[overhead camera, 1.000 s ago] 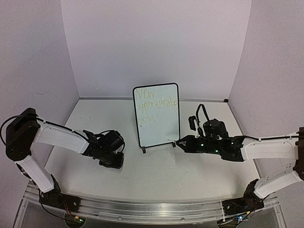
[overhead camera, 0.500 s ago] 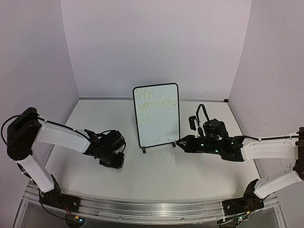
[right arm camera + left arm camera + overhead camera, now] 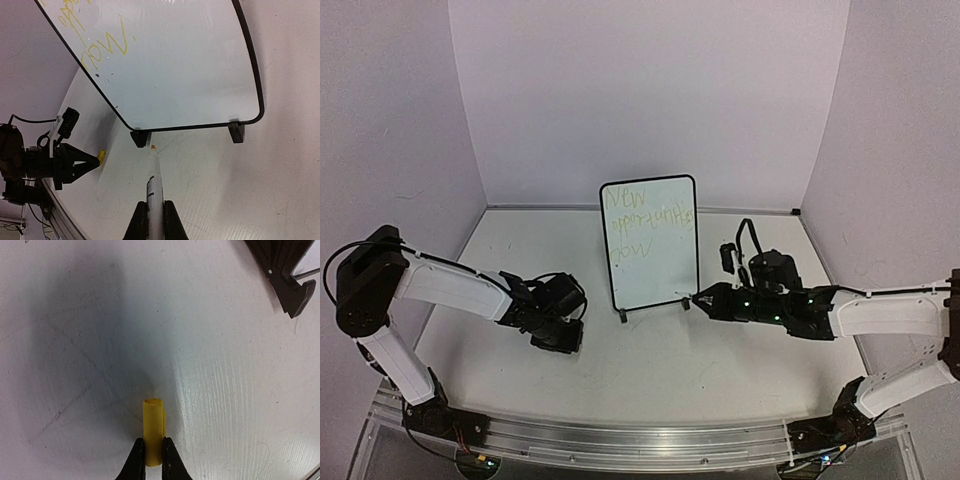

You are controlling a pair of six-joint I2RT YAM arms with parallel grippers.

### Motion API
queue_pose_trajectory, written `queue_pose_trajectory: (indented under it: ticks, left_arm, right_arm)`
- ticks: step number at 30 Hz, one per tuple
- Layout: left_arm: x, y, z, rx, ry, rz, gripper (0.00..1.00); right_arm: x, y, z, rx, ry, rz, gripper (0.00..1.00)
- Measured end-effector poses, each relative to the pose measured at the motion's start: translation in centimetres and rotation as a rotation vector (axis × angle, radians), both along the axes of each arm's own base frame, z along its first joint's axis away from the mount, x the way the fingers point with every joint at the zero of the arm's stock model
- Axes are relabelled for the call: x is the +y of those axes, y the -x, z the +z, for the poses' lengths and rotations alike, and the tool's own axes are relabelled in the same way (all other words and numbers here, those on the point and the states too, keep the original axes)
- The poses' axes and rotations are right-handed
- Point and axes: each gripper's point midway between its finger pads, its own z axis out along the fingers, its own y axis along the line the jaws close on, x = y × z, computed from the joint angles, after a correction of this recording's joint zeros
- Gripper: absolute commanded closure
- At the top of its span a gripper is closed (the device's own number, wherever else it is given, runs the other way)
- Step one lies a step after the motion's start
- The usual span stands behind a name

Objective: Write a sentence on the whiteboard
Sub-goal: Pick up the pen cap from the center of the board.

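The whiteboard [image 3: 650, 243] stands upright at the table's middle, on two black feet. The sentence [image 3: 647, 222] is faint yellow-green handwriting in three lines on its upper half; part of it shows in the right wrist view [image 3: 102, 47]. My right gripper [image 3: 701, 299] is shut on a slim white marker [image 3: 155, 187], uncapped, its orange tip near the board's foot [image 3: 140, 137], low above the table. My left gripper [image 3: 560, 343] is shut on the yellow marker cap [image 3: 153, 431], close above the table left of the board. The cap also shows in the right wrist view [image 3: 100, 158].
Pale lilac walls close the table on three sides. The board's black foot [image 3: 292, 292] shows at the top right of the left wrist view. A metal rail [image 3: 640, 440] runs along the near edge between the arm bases.
The right gripper with the marker has edged slightly away from the board's foot. The left arm has barely shifted. The writing looks the same.
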Motion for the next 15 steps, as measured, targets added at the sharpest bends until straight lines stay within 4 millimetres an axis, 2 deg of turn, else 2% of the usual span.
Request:
queue_pose_trajectory:
  ticks: [10, 15]
  left_arm:
    - [0.5, 0.1, 0.2, -0.009, -0.016, -0.001, 0.97]
    - [0.8, 0.2, 1.7, -0.032, -0.012, -0.021, 0.97]
  right_arm:
    - [-1.6, 0.2, 1.7, -0.033, 0.013, -0.047, 1.00]
    - [-2.2, 0.6, 1.7, -0.039, 0.050, -0.034, 1.00]
